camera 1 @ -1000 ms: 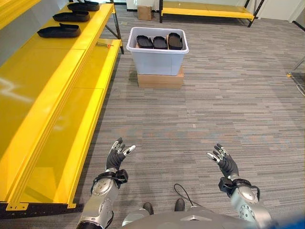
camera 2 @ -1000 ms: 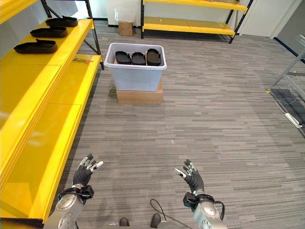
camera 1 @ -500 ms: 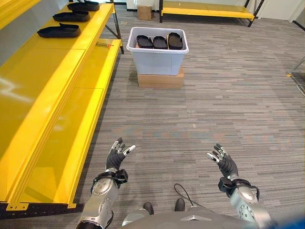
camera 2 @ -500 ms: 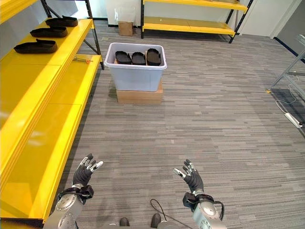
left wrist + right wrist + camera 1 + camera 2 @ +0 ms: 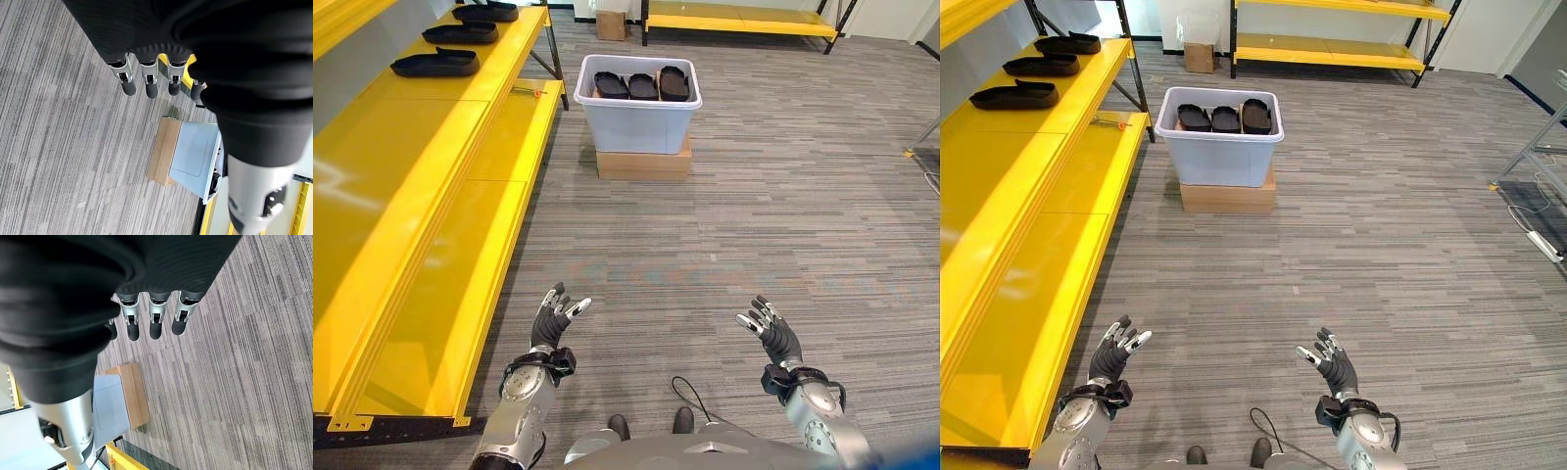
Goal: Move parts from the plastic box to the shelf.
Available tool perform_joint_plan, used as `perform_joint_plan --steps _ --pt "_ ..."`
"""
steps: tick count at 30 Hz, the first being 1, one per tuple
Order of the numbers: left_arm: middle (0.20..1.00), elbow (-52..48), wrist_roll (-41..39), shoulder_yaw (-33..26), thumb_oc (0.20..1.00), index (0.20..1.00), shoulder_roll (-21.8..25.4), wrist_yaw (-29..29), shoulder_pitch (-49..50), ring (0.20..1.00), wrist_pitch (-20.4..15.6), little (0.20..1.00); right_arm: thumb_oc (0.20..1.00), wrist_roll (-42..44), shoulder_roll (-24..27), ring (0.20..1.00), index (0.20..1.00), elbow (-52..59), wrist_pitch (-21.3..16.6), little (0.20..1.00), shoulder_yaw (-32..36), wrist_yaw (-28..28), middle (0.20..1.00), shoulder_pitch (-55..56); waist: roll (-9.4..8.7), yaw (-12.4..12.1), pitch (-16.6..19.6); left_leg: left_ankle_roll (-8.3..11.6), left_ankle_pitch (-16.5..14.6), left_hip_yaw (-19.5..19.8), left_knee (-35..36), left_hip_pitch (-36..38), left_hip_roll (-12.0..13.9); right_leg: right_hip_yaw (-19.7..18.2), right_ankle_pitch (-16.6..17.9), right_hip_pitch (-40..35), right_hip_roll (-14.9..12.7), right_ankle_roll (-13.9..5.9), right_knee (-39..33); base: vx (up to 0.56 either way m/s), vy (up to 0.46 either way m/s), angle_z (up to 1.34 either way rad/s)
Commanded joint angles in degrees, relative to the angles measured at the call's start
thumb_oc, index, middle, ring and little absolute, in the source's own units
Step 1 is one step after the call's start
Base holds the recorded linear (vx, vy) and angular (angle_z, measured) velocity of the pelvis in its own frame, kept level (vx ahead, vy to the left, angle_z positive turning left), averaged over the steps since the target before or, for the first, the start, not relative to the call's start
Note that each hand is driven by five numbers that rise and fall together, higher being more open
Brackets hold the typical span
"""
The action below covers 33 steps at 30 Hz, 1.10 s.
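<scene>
The black parts (image 5: 642,86) lie side by side in the plastic box (image 5: 638,122), three of them as far as I can tell from this distance, and the box stands on a low cardboard carton (image 5: 642,164) on the grey floor, well ahead of the robot. Three more parts of the same kind (image 5: 434,65) already rest in a row on the upper level of the yellow shelf (image 5: 440,186), which runs along the robot's left side. The left robot hand (image 5: 553,318) and the right robot hand (image 5: 771,331) are both low and near the body, fingers spread apart and holding nothing, far from the box. The step in hand seems to be the approach to the box. To do it well, the robot should come close enough that both hands reach over the rim from above, keep clear of the shelf edge on the left, and stop square to the box. Then one part can be taken by its ends without pushing the box off the carton.
</scene>
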<state>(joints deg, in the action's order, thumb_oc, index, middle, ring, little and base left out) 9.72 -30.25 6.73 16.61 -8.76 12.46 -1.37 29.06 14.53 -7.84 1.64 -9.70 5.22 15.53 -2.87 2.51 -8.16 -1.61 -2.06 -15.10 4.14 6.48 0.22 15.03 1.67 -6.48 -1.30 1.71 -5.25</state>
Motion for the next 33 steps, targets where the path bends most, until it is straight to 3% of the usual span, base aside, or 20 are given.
perform_joint_plan --steps 1,6,14,15,17,19,20,22,24,27,28,32,33 --pt "1.000 -2.5 1.0 0.3 1.000 1.000 2.0 0.9 -2.5 1.000 -2.2 1.000 1.000 1.1 1.0 1.000 1.000 -0.1 -1.8 1.000 1.7 -0.7 1.000 -2.1 1.45 -0.2 1.6 5.85 2.9 -1.4 0.9 -0.7 7.5 0.5 -0.7 -1.1 -8.9 -10.39 0.3 0.01 0.047 0.00" --pt "1.000 -2.5 1.4 -0.2 1.000 1.000 2.4 0.4 -2.8 1.000 -2.4 1.000 1.000 0.9 0.6 1.000 1.000 -0.6 -1.5 1.000 1.4 -1.1 1.000 -2.7 1.26 -0.5 1.2 4.58 1.8 -1.7 0.9 -0.9 6.0 0.0 0.0 0.2 -10.4 -11.42 2.1 0.02 0.105 -0.01" --pt "1.000 -3.0 0.9 0.1 1.000 1.000 3.1 0.5 -3.7 1.000 -2.8 1.000 1.000 1.6 0.3 1.000 1.000 -0.9 -1.7 1.000 2.0 -2.2 1.000 -2.9 1.58 -0.9 -0.8 1.50 -0.5 0.3 -1.1 -1.7 2.5 -0.8 0.4 4.8 -15.2 -12.33 14.4 0.01 0.148 0.11" --pt "1.000 -2.9 1.0 0.3 1.000 1.000 3.3 0.5 -4.2 1.000 -2.6 1.000 1.000 1.5 -0.1 1.000 1.000 -1.0 -1.9 1.000 2.5 -2.1 1.000 -2.4 1.75 -0.7 -1.8 -0.18 -1.9 1.2 -3.0 -2.2 1.0 -1.3 3.9 8.5 -17.6 -12.08 23.2 0.00 0.246 0.26" --pt "1.000 -3.5 0.2 0.5 1.000 1.000 3.2 0.6 -4.5 1.000 -2.6 1.000 1.000 1.2 -0.3 1.000 1.000 -1.0 -2.0 1.000 2.6 -1.7 1.000 -2.0 2.69 0.3 -3.6 -2.09 -2.5 2.1 -3.3 -1.2 -0.1 -3.9 8.6 13.3 -18.1 -11.26 33.5 -0.01 0.308 0.24" --pt "1.000 -4.0 1.0 0.1 1.000 1.000 3.5 0.5 -4.6 1.000 -2.6 1.000 1.000 1.5 -0.4 1.000 1.000 -1.1 -2.2 1.000 2.7 -1.9 1.000 -1.6 4.03 0.8 -4.9 -2.92 -2.9 1.9 -2.7 0.3 -0.1 -3.8 6.2 17.7 -17.4 -10.41 41.2 0.07 0.235 0.32" --pt "1.000 -3.9 1.3 -0.3 1.000 1.000 3.5 0.2 -4.5 1.000 -2.5 1.000 1.000 2.2 -0.6 1.000 1.000 -1.7 -2.5 1.000 3.0 -1.7 1.000 -1.5 4.30 0.8 -5.1 -2.83 -4.4 2.1 -2.3 2.0 -0.8 -3.2 4.6 18.9 -18.0 -11.44 43.0 0.19 0.158 0.14" --pt "1.000 -3.8 1.2 -0.6 1.000 1.000 3.3 0.3 -4.7 1.000 -2.5 1.000 1.000 3.1 -0.7 1.000 1.000 -1.8 -2.4 1.000 3.3 -1.8 1.000 -1.6 4.47 1.1 -5.2 -2.85 -4.0 1.5 -2.6 2.0 -0.9 -1.5 4.8 20.0 -17.5 -10.17 41.0 0.14 0.044 -0.16" --pt "1.000 -4.3 1.1 -1.0 1.000 1.000 3.0 1.1 -4.7 1.000 -2.6 1.000 1.000 4.2 -0.3 1.000 1.000 -1.1 -2.4 1.000 4.7 -2.3 1.000 -0.6 4.47 2.5 -5.6 -2.09 -6.9 2.8 -3.4 4.6 -1.9 0.5 2.8 20.5 -16.5 -11.03 33.6 0.23 -0.014 0.11" --pt "1.000 -4.3 1.0 -0.8 1.000 1.000 2.8 1.6 -4.8 1.000 -2.6 1.000 1.000 4.3 0.4 1.000 1.000 -0.9 -2.6 1.000 5.9 -1.6 1.000 -0.5 4.49 3.0 -5.9 -1.66 -8.8 3.3 -4.9 5.5 -2.1 2.1 3.9 20.5 -17.7 -11.61 27.5 0.15 -0.041 0.13" --pt "1.000 -3.7 0.5 -0.5 1.000 1.000 2.2 1.7 -5.2 1.000 -2.5 1.000 1.000 4.1 0.7 1.000 1.000 -0.8 -2.6 1.000 6.7 -1.1 1.000 -0.4 4.16 3.7 -5.9 -0.64 -10.4 3.6 -6.6 6.3 -2.5 3.1 5.1 20.6 -17.8 -12.07 21.1 0.23 -0.064 0.20" --pt "1.000 -3.2 1.0 0.5 1.000 1.000 1.1 2.4 -5.2 1.000 -2.5 1.000 1.000 3.3 1.3 1.000 1.000 -0.2 -2.7 1.000 7.9 -0.7 1.000 -0.2 4.25 5.5 -5.5 0.33 -13.1 4.6 -8.6 9.0 -3.1 2.7 9.3 22.4 -18.9 -13.82 17.1 0.24 -0.077 0.35" --pt "1.000 -3.0 1.1 0.6 1.000 1.000 0.8 2.8 -4.9 1.000 -2.4 1.000 1.000 3.4 1.0 1.000 1.000 0.1 -2.7 1.000 8.2 -1.1 1.000 0.5 3.88 5.7 -5.0 1.11 -13.3 4.4 -9.1 9.2 -3.2 4.3 9.0 21.2 -19.1 -12.94 15.0 0.16 -0.072 0.27"
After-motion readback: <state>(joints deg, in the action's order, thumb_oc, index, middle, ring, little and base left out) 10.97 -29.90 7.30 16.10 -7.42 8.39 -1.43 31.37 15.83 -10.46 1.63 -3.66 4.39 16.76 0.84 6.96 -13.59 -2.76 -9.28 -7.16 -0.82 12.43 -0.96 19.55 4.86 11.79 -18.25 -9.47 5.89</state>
